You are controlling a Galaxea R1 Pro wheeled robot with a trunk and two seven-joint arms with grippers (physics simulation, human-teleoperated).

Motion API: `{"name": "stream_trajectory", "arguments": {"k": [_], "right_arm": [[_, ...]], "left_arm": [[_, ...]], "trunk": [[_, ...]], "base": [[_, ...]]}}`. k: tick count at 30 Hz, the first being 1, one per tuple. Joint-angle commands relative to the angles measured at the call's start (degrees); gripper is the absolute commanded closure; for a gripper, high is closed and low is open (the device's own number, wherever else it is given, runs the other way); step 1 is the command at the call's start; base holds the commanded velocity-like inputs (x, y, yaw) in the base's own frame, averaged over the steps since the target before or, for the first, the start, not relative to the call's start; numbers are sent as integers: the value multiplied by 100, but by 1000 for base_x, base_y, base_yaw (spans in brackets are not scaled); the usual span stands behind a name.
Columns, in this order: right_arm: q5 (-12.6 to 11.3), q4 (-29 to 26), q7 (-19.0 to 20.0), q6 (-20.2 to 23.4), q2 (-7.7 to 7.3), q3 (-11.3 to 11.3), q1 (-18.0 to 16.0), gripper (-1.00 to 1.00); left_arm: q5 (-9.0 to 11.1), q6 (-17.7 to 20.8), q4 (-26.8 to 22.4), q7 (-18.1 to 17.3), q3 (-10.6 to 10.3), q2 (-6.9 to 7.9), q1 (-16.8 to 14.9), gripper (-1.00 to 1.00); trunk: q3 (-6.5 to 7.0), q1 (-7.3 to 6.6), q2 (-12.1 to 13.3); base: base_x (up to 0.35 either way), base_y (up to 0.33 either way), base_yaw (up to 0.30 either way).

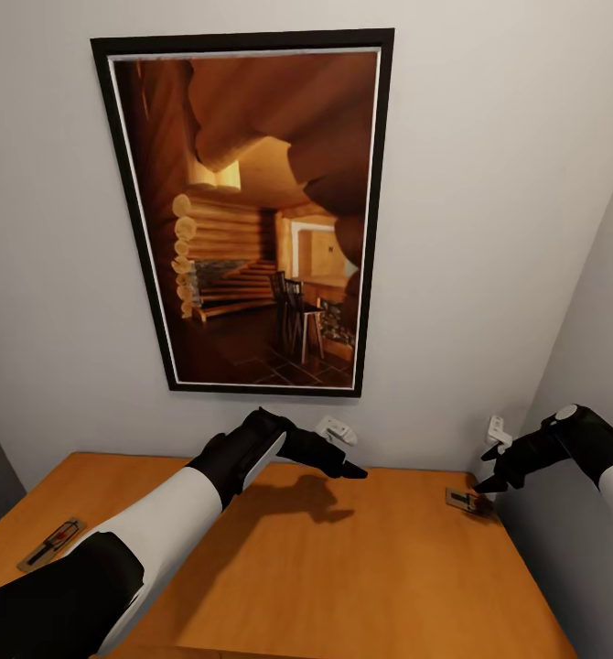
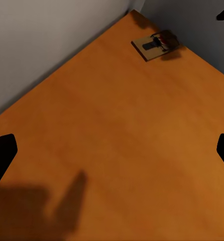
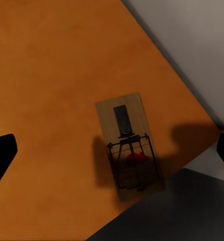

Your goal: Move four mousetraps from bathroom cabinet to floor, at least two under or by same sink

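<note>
1. One mousetrap (image 1: pixel 468 501) lies flat on the cabinet top (image 1: pixel 343 567), in its far right corner, close to where the back wall (image 1: pixel 489 229) meets the side wall (image 1: pixel 590 366). In the right wrist view this mousetrap (image 3: pixel 128 145) is a tan board with a dark wire frame and a red spot under the wire; the left wrist view catches the same mousetrap (image 2: pixel 154 45) near that corner.
2. A second mousetrap (image 1: pixel 52 543) lies flat near the left edge of the same worktop, well apart from the first, also with dark parts and a bit of red on it.
3. The right hand (image 1: pixel 491 469) hangs just above the corner mousetrap with its dark fingertips pointing down toward it. Its fingers (image 3: pixel 2 153) stand wide apart at the edges of the right wrist view, and nothing is held between them.
4. The left hand (image 1: pixel 348 455) reaches over the middle of the worktop toward the back wall, casting a shadow on the wood. Its fingers (image 2: pixel 1 155) are likewise spread wide and it grips nothing.
5. The worktop is smooth orange-brown wood.
6. On the back wall above it hangs a black-framed picture (image 1: pixel 252 220) of a log-cabin interior with stairs and chairs.
7. Two small white fittings (image 1: pixel 336 428) sit on the robot's own wrists, one at the left hand, the other at the right.
</note>
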Motion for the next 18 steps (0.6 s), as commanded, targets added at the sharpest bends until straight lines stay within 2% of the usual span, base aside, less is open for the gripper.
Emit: {"name": "stream_trajectory", "arguments": {"k": [1, 9, 18], "right_arm": [[-2, -9, 24, 61, -3, 12, -4, -100], [-2, -9, -9, 51, -3, 4, -4, -100], [-2, -9, -229, 45, -3, 7, -4, -100]], "left_arm": [[51, 46, 1, 10, -11, 0, -8, -100], [58, 40, 1, 10, -12, 0, -8, -100], [58, 38, 1, 9, -12, 0, -8, -100]], "trunk": [[-30, 25, -52], [-173, 201, -373], [-335, 398, -734]], "base": [[0, 0, 0], [0, 0, 0], [0, 0, 0]]}}
